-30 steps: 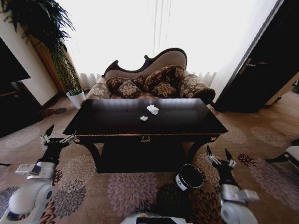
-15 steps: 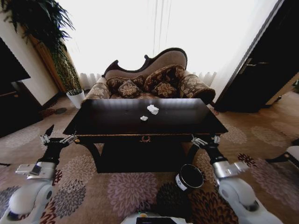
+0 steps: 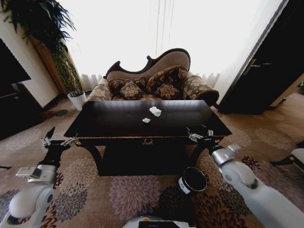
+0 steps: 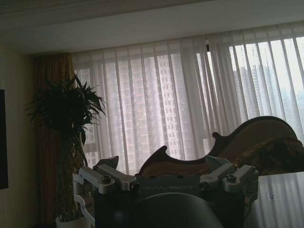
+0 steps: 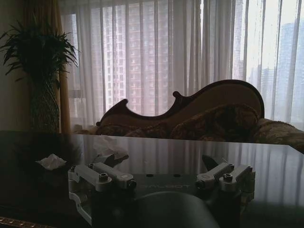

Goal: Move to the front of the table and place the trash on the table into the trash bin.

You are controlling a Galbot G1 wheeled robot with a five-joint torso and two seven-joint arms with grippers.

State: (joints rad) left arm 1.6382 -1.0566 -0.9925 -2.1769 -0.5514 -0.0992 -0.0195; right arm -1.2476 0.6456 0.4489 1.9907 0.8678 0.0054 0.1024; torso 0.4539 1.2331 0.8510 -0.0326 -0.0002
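Note:
The table (image 3: 118,129) with its glossy black top stands right in front of me. Two white paper wads of trash lie near its middle, the larger wad (image 3: 155,111) behind the smaller wad (image 3: 146,120). My right gripper (image 3: 199,134) hovers open over the front right edge of the table, to the right of both wads. In the right wrist view its open gripper (image 5: 161,164) faces across the tabletop (image 5: 266,161) toward a wad (image 5: 51,162) and another wad (image 5: 110,145). The black trash bin (image 3: 192,181) sits on the carpet by the table's front right leg. My left gripper (image 3: 57,139) stays open beside the front left corner.
A curved sofa (image 3: 152,80) with cushions stands behind the table, in front of bright curtains. A tall plant in a white pot (image 3: 77,99) stands at the back left. A dark door (image 3: 266,71) is on the right and dark furniture (image 3: 12,95) on the left.
My right arm has risen from beside the bin and reached forward, bringing its gripper up over the table's front right edge. The left arm has stayed still.

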